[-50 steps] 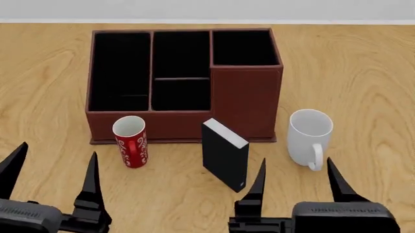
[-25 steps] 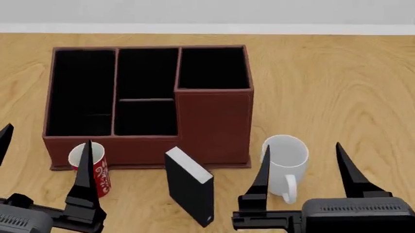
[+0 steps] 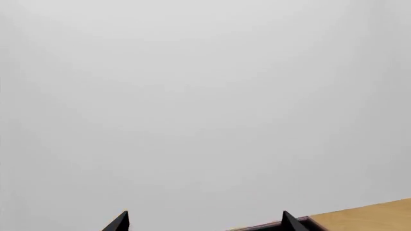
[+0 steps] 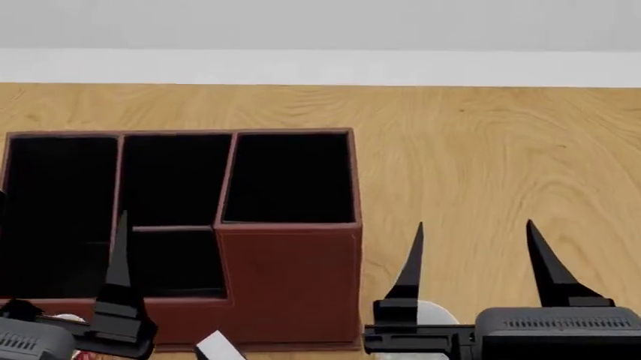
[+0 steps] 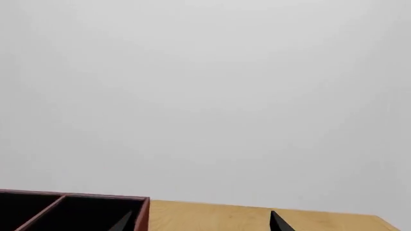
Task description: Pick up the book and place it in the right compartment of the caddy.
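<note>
Light wood covers the counter, and a plain pale wall rises behind it. Both wrist views show mostly that wall.

On the counter sits the caddy, a big reddish-brown box with black inside. Thin walls split it into parts. The right compartment is square and has taller walls than the other parts. It has nothing in it.

The right gripper is low in the head view, with its two black pointed fingers wide apart and nothing between them. The left gripper is at the low left corner. Only one of its fingers shows in the head view, but the left wrist view shows two tips set apart with nothing held.

Just a rim of the white mug peeks out behind the right gripper.

The book shows only as a small white corner at the bottom edge, on the counter just in front of the caddy.

Half a second ago the whole book, the white mug and a red mug were easy to see. Now the view has tipped up, so the caddy sits lower and more wall shows.
</note>
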`<state>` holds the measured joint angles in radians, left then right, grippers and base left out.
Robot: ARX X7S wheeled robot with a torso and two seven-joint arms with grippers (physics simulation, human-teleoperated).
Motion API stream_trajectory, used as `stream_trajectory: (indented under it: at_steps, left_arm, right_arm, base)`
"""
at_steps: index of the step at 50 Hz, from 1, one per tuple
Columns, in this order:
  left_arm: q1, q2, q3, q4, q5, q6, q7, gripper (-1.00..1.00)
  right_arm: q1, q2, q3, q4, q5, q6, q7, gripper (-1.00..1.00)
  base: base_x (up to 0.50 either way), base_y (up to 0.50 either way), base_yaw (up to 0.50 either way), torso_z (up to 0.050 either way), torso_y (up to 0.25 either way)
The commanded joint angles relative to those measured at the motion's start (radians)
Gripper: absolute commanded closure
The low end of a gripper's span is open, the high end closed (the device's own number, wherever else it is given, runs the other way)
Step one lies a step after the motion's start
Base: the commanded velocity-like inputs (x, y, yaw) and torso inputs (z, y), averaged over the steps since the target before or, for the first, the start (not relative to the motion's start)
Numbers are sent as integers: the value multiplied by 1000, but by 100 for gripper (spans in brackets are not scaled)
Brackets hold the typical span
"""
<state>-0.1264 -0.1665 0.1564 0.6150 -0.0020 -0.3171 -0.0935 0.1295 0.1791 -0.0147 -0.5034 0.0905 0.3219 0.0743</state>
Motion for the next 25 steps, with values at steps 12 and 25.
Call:
stream_trajectory:
  at_steps: [12, 25]
  left_arm:
    - [-4, -22, 15, 12, -9, -35, -19, -100]
    - [-9, -32, 25, 20, -7, -52, -33, -100]
  right_arm:
    - [3, 4, -4, 0, 19, -3, 23, -100]
    - [38, 17, -38, 5, -26, 127, 67, -100]
  base:
    - [500, -86, 0, 0, 1]
    - [-5, 0, 183, 0, 1]
